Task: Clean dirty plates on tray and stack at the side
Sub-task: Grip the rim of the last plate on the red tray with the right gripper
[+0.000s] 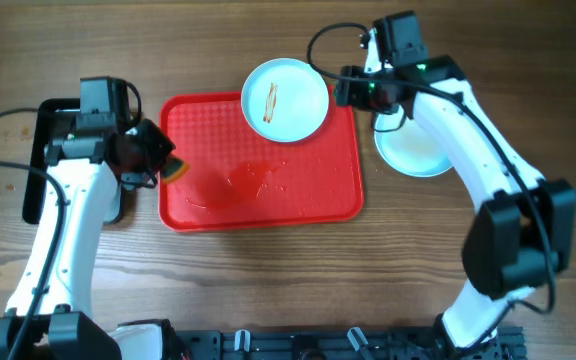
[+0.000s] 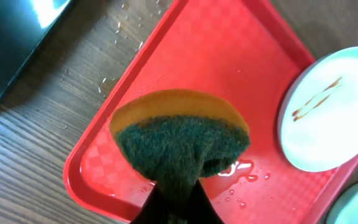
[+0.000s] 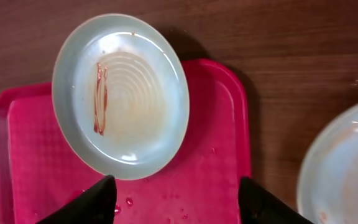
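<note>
A white plate [image 1: 285, 97] with brown sauce streaks sits at the far right corner of the red tray [image 1: 268, 205], overhanging its far rim; it also shows in the left wrist view [image 2: 328, 112] and the right wrist view [image 3: 120, 93]. A second white plate [image 1: 413, 150] lies on the table right of the tray, partly under the right arm. My left gripper [image 1: 158, 160] is shut on a yellow-and-green sponge [image 2: 179, 140] over the tray's left edge [image 2: 98, 168]. My right gripper [image 1: 353, 92] is open and empty by the streaked plate's right side, above the tray [image 3: 210, 174].
A black pan [image 1: 43, 160] lies left of the tray, partly under the left arm. Water drops and a small puddle [image 1: 253, 180] lie on the tray's middle. The wet wooden table [image 2: 48, 106] shows drops beside the tray.
</note>
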You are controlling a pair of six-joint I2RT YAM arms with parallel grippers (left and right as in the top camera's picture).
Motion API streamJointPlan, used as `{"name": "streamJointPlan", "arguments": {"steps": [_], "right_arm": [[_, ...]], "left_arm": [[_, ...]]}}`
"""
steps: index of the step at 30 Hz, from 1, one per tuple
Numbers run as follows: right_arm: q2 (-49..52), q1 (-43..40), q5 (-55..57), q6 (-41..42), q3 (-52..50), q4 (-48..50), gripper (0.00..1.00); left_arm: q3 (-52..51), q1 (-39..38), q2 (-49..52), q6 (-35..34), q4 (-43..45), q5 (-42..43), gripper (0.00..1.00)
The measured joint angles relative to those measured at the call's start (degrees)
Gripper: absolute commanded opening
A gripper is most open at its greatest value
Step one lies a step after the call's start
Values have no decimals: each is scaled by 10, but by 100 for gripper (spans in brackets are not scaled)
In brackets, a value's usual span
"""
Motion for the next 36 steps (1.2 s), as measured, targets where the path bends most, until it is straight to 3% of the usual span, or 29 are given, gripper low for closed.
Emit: {"name": "streamJointPlan", "arguments": {"steps": [3, 8, 13, 16, 21, 25, 27, 30, 36], "right_arm": [[64, 15, -8, 10, 48, -11, 54], [136, 39, -27, 32, 71, -17, 33], [173, 38, -35, 41, 71, -40, 30], [182, 39, -40, 43, 72, -47, 14], [193, 40, -49, 43, 74, -85, 5], [193, 41, -58, 26, 81, -149, 5], [193, 42, -59, 9, 81, -190, 19], [195, 44, -59, -18, 81, -212, 32], [200, 46, -40, -120, 126, -205, 44]], "left_arm": [[12, -1, 4, 2, -18, 0, 4], [13, -3, 32, 12, -24, 0, 4], [13, -4, 33, 15, -24, 0, 4], [13, -5, 33, 15, -24, 0, 4], [13, -7, 33, 15, -22, 0, 4], [13, -7, 33, 15, -13, 0, 4], [13, -7, 33, 15, -12, 0, 4], [13, -7, 33, 15, -5, 0, 4], [13, -7, 33, 15, 0, 0, 4]]}}
